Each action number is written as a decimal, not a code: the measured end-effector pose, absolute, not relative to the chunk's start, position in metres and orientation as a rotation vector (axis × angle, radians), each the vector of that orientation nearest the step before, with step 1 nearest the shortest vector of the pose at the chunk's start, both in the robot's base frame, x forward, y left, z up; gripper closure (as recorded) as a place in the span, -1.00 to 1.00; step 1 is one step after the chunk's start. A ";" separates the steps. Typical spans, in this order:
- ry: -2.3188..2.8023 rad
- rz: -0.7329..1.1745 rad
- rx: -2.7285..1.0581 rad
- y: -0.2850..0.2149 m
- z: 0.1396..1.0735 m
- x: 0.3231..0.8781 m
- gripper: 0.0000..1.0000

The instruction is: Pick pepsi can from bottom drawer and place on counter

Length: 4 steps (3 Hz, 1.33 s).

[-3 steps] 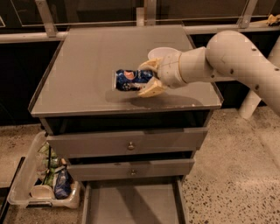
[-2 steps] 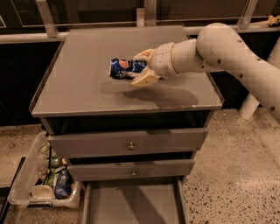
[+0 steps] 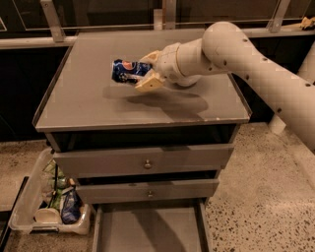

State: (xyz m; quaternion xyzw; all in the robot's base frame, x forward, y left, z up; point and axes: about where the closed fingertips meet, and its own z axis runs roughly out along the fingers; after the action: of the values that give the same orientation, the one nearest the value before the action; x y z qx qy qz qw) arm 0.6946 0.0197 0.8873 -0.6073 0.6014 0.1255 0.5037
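The pepsi can (image 3: 124,71) is dark blue with a round logo and lies on its side in my gripper (image 3: 145,72), which is shut on it. The gripper holds the can a little above the counter (image 3: 88,106), over its left-middle part; a shadow lies on the top under it. My white arm (image 3: 236,54) reaches in from the right. The bottom drawer (image 3: 147,229) is pulled out at the bottom of the cabinet, and its grey floor shows nothing on it.
Two shut drawer fronts with small knobs (image 3: 147,164) sit below the counter. A clear plastic bin (image 3: 49,206) with bottles and a bowl stands on the speckled floor at the left. A rail and glass panels (image 3: 98,15) run behind the cabinet.
My gripper has carried the can to the left and farther back over the counter. The drawers have not moved.
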 end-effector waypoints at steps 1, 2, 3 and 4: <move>1.508 0.303 -1.474 0.023 0.874 0.694 1.00; 1.512 0.305 -1.472 0.023 0.873 0.694 0.64; 1.512 0.305 -1.472 0.023 0.873 0.694 0.18; 1.512 0.305 -1.472 0.023 0.873 0.694 -0.28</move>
State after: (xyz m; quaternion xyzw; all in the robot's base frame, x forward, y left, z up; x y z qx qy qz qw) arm 0.6940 0.0227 0.8733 -0.6044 0.6205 0.1253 0.4836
